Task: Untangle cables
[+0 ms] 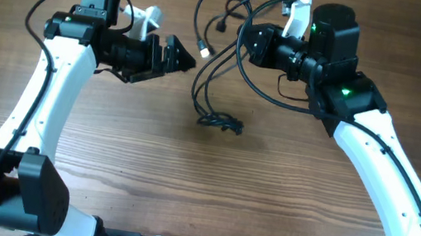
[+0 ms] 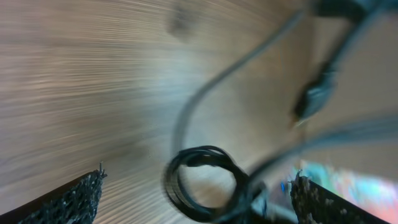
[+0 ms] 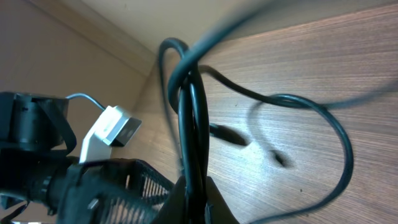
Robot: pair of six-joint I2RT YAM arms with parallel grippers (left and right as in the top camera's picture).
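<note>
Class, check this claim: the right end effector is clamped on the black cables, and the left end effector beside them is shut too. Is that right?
No. The left end effector is open, not shut; the left wrist view shows its fingers spread wide. The right end effector is indeed clamped on the black cables.

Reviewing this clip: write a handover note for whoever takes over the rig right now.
Left gripper: open, empty, facing the cables.
Right gripper: shut on the cables, several strands at once.
Cables: loops spread out from the right gripper, with a small coil low over the table between the arms.
Done: bundle gripped.
Left: all the separating; strands cross and the coil is wound.
</note>
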